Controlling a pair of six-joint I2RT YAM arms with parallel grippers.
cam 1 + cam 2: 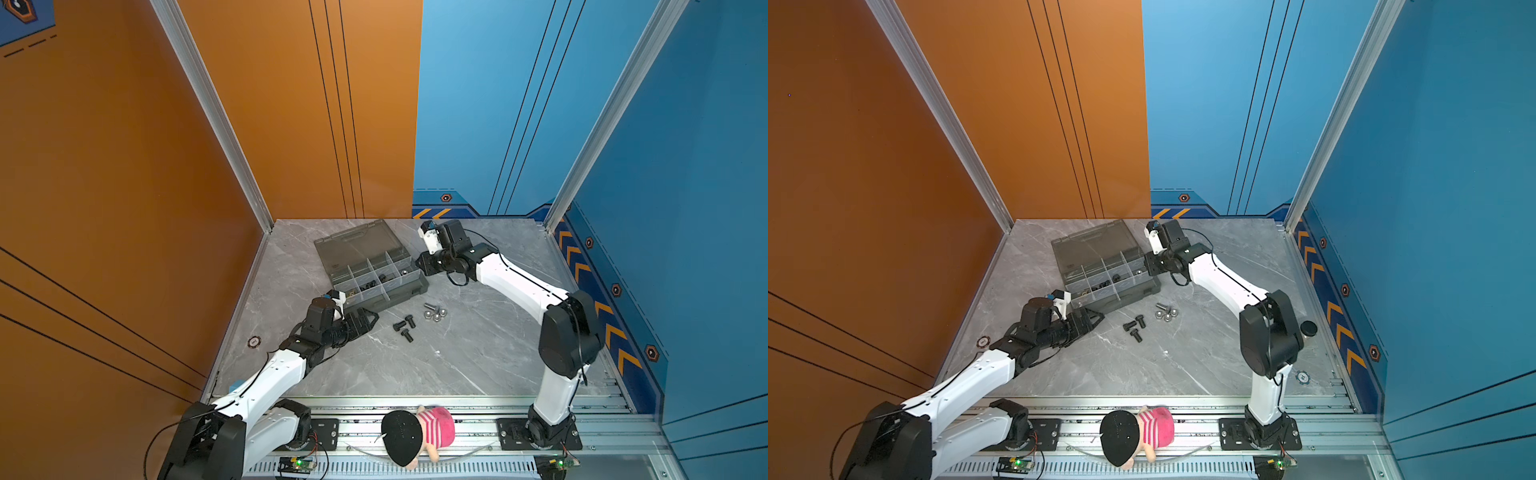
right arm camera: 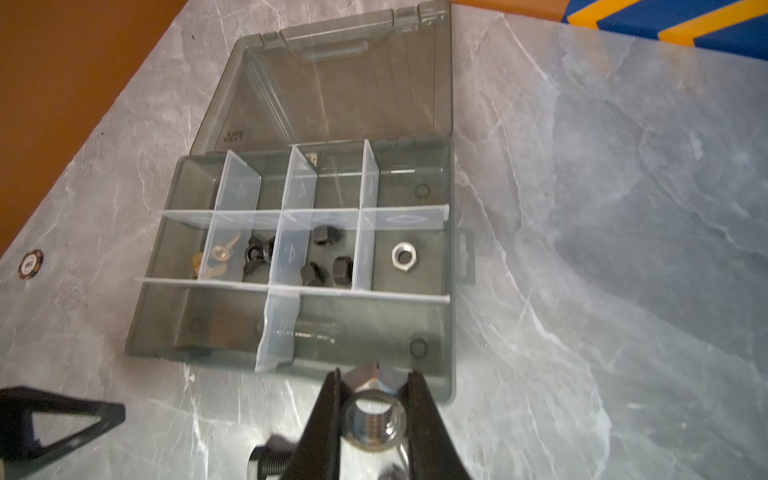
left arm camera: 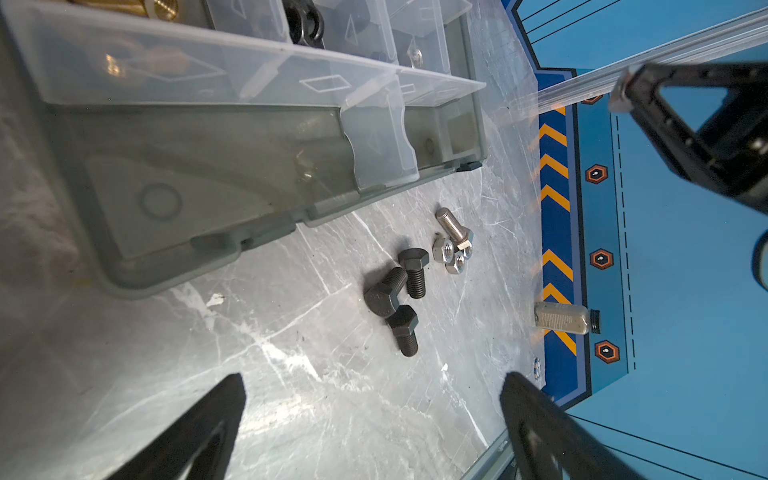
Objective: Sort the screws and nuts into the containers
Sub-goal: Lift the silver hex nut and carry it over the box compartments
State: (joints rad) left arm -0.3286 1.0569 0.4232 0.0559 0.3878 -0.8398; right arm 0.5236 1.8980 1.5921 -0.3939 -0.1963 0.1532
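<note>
Right wrist view is showing your right pincer (image 2: 374, 384) pinching a silver hex nut (image 2: 371, 419) at the edge of the organiser case (image 2: 220, 320) (toward the far edge of the surface (image 2: 602, 208)); your left pincer (image 3: 374, 380) is hovering spread wide near the black screws (image 3: 380, 295) lying mid-surface.

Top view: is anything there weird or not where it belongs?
Yes. A plush doll in a black cap lies on the metal rail in front of the table; it has nothing to do with sorting. Black bolts and silver nuts lie loose on that table.
</note>
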